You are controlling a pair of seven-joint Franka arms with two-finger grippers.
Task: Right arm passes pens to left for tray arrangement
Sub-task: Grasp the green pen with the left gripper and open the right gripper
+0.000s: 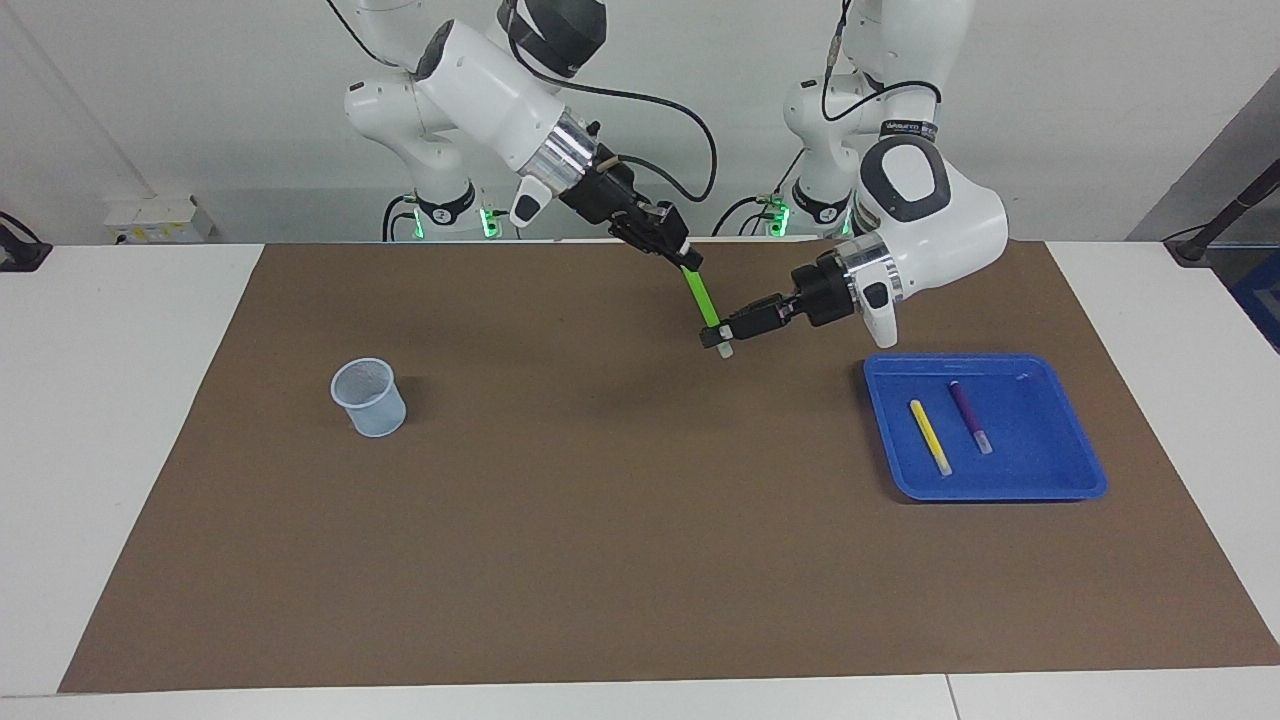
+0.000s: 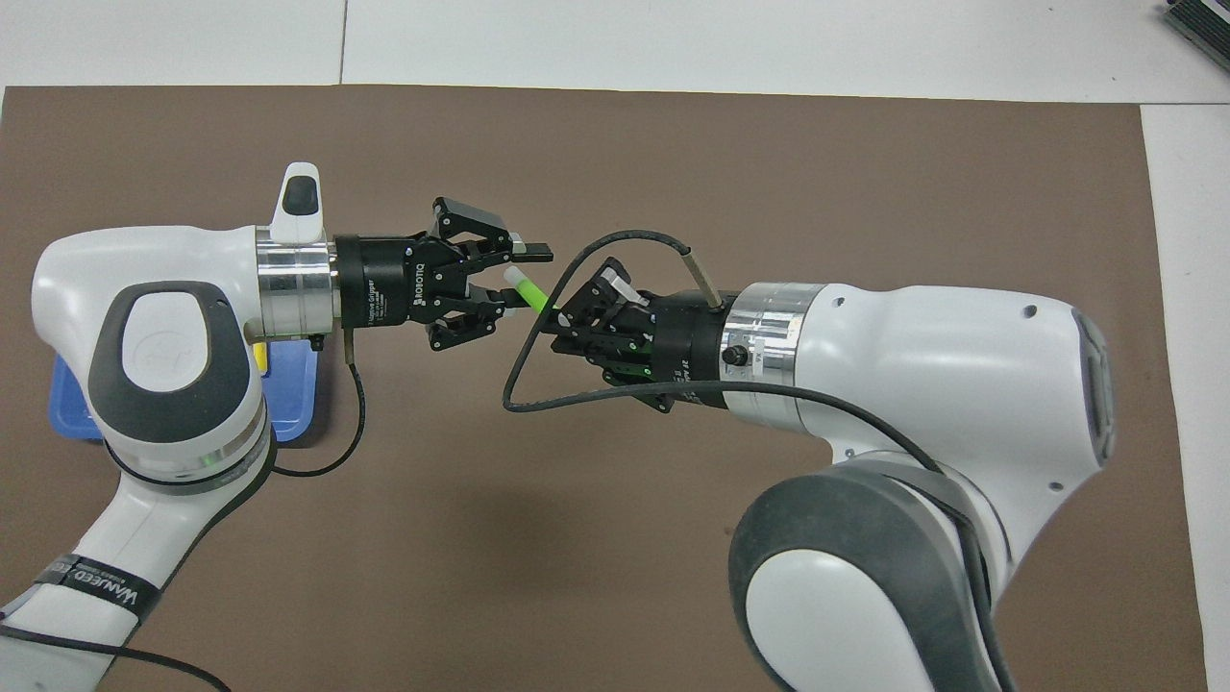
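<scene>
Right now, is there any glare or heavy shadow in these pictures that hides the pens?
Facing view: even light, soft shadows on the brown mat; the green pen, yellow pen and purple pen show plainly, the last two in the tray. Overhead view: the left arm covers most of the tray.

The mat (image 1: 600, 520) is brown, the tray (image 1: 1040, 470) bright blue. Its pens are yellow (image 1: 929, 436) and purple (image 1: 969, 416); a third pen (image 1: 700, 296) is green. The cup (image 1: 369, 398) is pale blue plastic.
</scene>
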